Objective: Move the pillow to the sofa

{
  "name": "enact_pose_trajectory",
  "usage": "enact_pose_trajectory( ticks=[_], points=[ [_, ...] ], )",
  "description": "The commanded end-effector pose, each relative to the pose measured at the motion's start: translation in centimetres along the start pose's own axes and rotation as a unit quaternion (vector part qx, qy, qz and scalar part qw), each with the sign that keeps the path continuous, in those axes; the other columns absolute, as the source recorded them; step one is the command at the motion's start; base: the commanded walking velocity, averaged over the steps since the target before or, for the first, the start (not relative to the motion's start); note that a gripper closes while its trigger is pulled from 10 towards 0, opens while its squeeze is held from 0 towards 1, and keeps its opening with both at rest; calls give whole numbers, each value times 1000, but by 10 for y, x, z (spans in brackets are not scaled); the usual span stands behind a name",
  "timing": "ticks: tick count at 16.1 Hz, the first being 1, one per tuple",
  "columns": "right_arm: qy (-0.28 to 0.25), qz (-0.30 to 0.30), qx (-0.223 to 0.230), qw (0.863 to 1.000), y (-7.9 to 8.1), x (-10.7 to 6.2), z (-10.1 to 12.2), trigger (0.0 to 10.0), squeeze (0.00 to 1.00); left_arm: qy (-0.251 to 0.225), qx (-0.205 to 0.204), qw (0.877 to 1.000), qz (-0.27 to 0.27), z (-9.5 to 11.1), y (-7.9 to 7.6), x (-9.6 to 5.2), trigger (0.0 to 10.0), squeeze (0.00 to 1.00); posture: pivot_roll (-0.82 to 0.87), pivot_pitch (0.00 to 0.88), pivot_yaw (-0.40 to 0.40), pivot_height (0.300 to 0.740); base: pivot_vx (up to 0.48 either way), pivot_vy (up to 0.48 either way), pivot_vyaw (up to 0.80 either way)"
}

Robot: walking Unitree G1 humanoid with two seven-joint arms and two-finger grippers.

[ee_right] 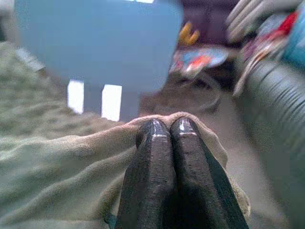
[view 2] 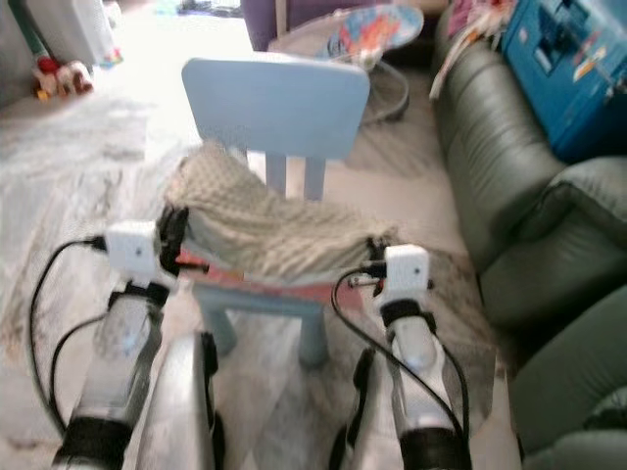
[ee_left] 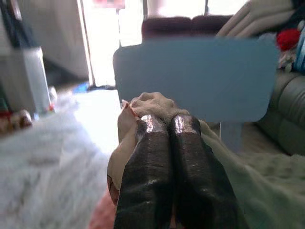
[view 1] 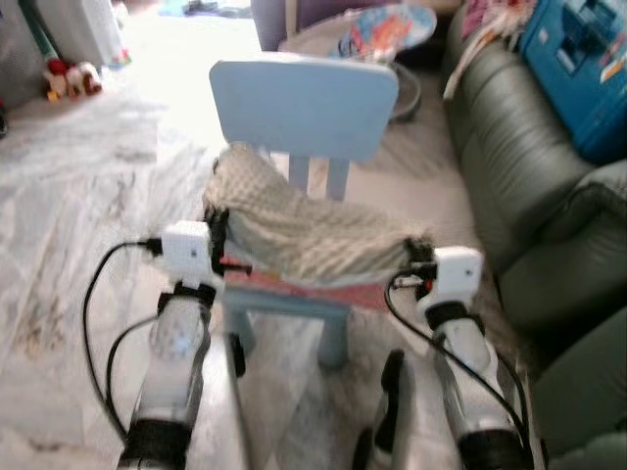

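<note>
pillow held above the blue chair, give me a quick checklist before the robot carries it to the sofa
1. Left gripper pinching the pillow corner: ok, fingers closed on fabric.
2. Right gripper pinching the opposite corner: ok, closed on fabric.
3. Pillow clear of the chair seat: ok, it is held above the seat.
4. Grip depth: cannot tell, fingers catch only the edges.
5. Sofa within view on the robot's right: ok.
6. Landing spot on the sofa: cannot tell, a blue box and papers crowd its far end.

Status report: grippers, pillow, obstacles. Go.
Left gripper and right gripper shut on pillow corners. Pillow held above blue chair seat. Sofa to the right; chair back behind pillow.
</note>
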State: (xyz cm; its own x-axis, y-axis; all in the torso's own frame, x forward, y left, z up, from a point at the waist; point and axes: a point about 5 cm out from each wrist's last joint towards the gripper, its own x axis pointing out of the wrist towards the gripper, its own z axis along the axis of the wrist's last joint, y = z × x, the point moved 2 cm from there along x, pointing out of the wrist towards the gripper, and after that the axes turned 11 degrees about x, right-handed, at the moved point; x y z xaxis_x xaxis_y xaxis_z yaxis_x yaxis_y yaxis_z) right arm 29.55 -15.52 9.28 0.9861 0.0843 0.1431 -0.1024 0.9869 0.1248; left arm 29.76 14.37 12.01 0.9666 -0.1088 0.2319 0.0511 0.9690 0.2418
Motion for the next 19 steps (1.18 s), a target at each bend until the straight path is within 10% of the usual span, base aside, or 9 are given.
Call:
enact_pose_trajectory(
  ticks=[1, 5, 6, 7, 19],
  points=[
    [-29, -2, 0, 1000, 4, 3, 16, 0, 0, -15, 10, 1000, 6, 12, 1, 0, 0, 0, 19, 0, 25, 531, 0, 0, 0],
    [-3, -11, 26, 1000, -1, -4, 13, 0, 0, 46, 18, 999, 13, -3, 1, -17, 0, 0, 24, 0, -5, 531, 0, 0, 0],
    [6, 1, 25, 1000, 1, -8, 12, 10000, 0, 69, 28, 997, 5, -10, 0, -23, 4627, 0, 27, 0, -13, 531, 0, 0, 0],
    [15, -1, 25, 1000, 0, -9, 10, 10000, 0, 80, 43, 996, -7, -13, -3, -27, 9922, 0, 27, 0, -14, 531, 0, 0, 0],
    [25, -10, 32, 999, -8, 3, 22, 10000, 0, 142, 44, 989, -9, -24, -20, -24, 10000, 0, -10, 0, -6, 657, 0, 0, 0]
  ],
)
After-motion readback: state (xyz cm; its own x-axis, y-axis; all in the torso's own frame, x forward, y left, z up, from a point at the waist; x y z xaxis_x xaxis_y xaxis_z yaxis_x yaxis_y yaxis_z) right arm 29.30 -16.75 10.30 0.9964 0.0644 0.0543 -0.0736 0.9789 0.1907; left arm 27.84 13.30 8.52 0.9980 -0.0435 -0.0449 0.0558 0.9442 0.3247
